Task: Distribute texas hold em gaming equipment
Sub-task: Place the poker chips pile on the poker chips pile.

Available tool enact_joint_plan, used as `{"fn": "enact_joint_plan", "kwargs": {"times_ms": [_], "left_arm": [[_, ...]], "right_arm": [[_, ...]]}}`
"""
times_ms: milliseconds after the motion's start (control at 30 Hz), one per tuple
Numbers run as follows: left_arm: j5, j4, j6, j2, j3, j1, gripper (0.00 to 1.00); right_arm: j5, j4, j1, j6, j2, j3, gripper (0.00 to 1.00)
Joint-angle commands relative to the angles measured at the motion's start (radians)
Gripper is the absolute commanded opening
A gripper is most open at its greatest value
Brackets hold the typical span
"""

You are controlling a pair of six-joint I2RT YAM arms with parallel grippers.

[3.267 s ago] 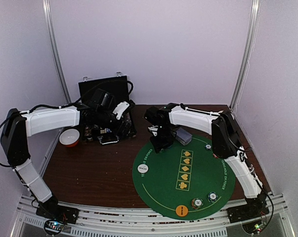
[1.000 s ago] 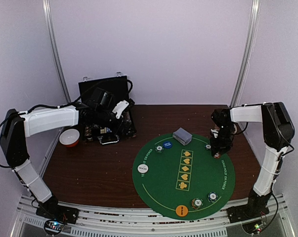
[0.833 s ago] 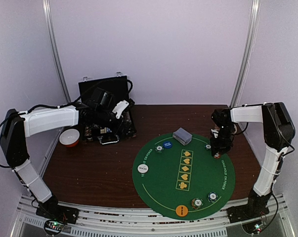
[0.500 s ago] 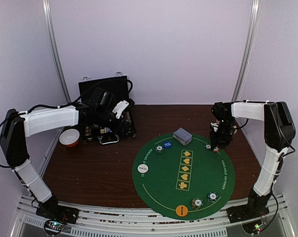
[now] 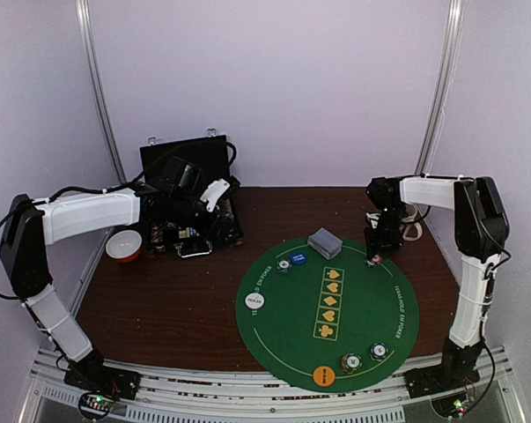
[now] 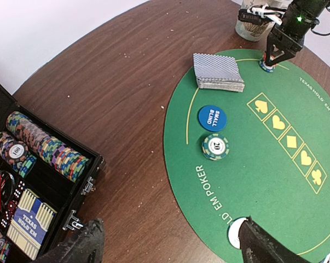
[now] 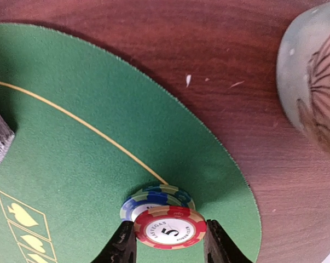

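Your right gripper [image 7: 169, 242] is clamped on a red chip [image 7: 169, 229], right over the blue and green chips [image 7: 154, 198] at the mat's [image 7: 71, 137] far right edge, near the mug [image 7: 312, 87]. Your left gripper [image 6: 170, 249] stands wide open and holds nothing, beside the case [image 6: 39, 181].

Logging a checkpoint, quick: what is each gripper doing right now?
Left gripper: open, holding nothing.
Right gripper: closed on a red chip marked 5.
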Motion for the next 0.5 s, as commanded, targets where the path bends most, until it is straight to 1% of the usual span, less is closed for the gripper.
{"fn": "enact_joint_plan", "kwargs": {"times_ms": [0,100,167,200,233,333,400,433,467], "left_arm": [[0.001,0.010,0.008,-0.003,0.031,0.007,0.88],[0.003,0.010,0.008,0.000,0.031,0.008,0.88],[0.000,0.008,0.007,-0.002,0.031,0.007,0.88],[-0.001,0.009,0.008,-0.002,0.031,0.008,0.88],[-0.001,0.008,0.009,-0.003,0.031,0.008,0.88],[0.001,0.008,0.009,-0.002,0.031,0.007,0.88],[0.007,0.009,0.007,0.003,0.031,0.008,0.88],[0.008,0.009,0.006,0.004,0.031,0.008,0.88],[0.011,0.009,0.006,0.004,0.030,0.007,0.88]], "right_arm": [[0.006,-0.039,0.021,-0.002,0.020,0.026,0.34],[0.007,-0.037,0.024,0.000,0.034,0.035,0.34],[0.012,-0.040,0.026,0.000,0.040,0.033,0.37],[0.020,-0.044,0.028,0.000,0.042,0.034,0.42],[0.031,-0.048,0.029,0.000,0.041,0.035,0.49],[0.052,-0.057,0.032,-0.003,0.030,0.037,0.73],[0.054,-0.066,0.034,-0.007,0.026,0.048,0.81],[0.056,-0.071,0.034,-0.010,0.023,0.053,0.87],[0.059,-0.074,0.034,-0.011,0.021,0.057,0.90]]}}
